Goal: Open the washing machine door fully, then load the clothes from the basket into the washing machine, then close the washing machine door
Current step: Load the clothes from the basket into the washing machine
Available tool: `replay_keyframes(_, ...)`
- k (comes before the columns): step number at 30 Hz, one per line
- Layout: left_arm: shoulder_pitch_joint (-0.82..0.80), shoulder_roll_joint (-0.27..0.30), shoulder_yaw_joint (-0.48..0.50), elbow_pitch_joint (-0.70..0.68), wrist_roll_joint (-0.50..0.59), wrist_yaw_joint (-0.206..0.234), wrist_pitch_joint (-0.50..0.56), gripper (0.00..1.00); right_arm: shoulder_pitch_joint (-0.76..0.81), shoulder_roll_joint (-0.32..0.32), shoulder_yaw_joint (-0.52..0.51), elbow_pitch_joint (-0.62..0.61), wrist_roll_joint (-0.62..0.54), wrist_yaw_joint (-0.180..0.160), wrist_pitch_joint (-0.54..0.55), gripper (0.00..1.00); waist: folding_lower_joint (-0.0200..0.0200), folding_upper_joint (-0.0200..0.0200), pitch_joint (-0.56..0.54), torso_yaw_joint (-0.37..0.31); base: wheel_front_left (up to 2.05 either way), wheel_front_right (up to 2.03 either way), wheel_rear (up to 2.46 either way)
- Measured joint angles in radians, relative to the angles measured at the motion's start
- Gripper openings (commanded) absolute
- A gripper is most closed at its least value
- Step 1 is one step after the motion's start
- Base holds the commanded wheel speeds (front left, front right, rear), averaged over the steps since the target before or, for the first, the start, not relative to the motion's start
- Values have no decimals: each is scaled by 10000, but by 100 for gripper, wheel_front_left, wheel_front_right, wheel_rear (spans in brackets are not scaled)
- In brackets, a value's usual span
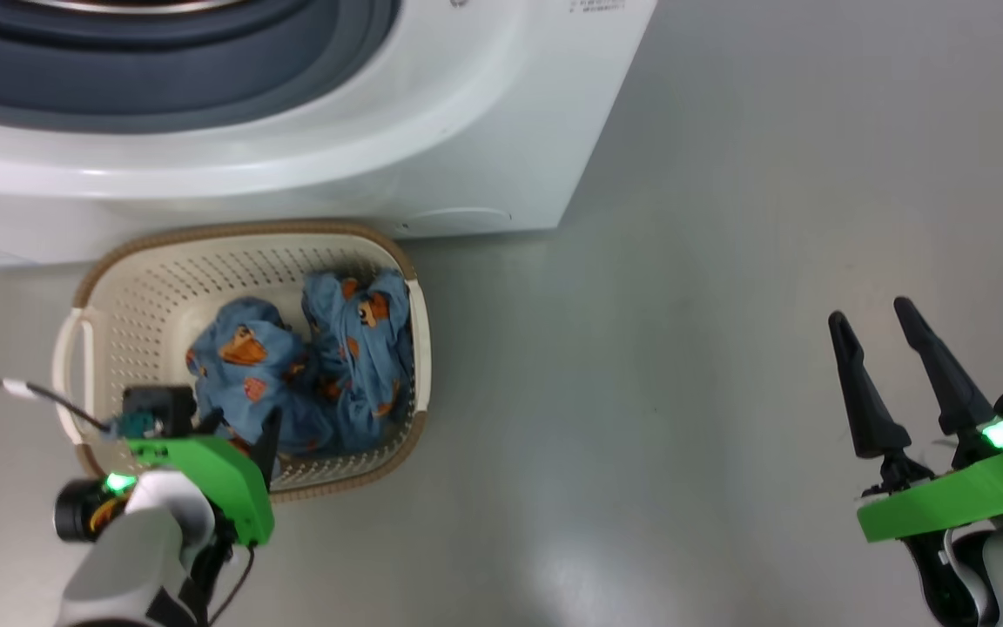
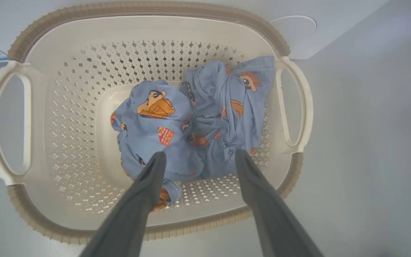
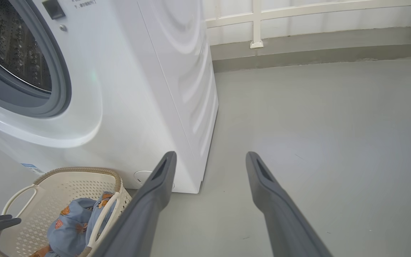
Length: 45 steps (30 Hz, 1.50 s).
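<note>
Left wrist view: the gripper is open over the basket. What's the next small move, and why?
Probably lower the left gripper straight down into the basket until its open jaws straddle the clothes. The tips point at the bundle's near edge and nothing is held yet. In the right wrist view, the washing machine shows its drum uncovered, so it looks ready for loading.

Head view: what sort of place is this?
Probably a laundry area: a white front-loading washing machine, a perforated cream basket of blue printed clothes standing before it, and a smooth grey floor.
</note>
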Motion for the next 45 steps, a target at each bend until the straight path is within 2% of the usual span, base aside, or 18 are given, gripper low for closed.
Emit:
replay_keyframes(6,-832,48,-184,380,29,15,677,100,-345,-61,75,-161,0,0,0,100,-1,0,669,-100,0,0,0)
replay_keyframes(9,-1234,79,-226,445,33,182,851,100,-696,-65,138,-268,0,0,0,100,0,0,1034,-136,0,0,0)
replay_keyframes(17,-1866,481,-278,552,94,384,1244,100,-1266,-130,349,-633,0,0,-48,100,0,0,1907,-280,0,0,0)
replay_keyframes(21,-2204,554,-282,573,86,704,1402,100,-1418,-178,359,-798,0,0,-71,100,0,0,2312,-348,0,0,0)
replay_keyframes(30,-2677,911,-236,585,-12,1110,1592,100,-1800,-211,533,-1080,0,0,-71,100,0,0,3055,-496,0,0,0)
replay_keyframes(45,-3266,1354,-416,585,-109,1149,1860,100,-2207,-157,690,-1365,13,0,-71,100,-1,0,3986,-792,0,0,0)
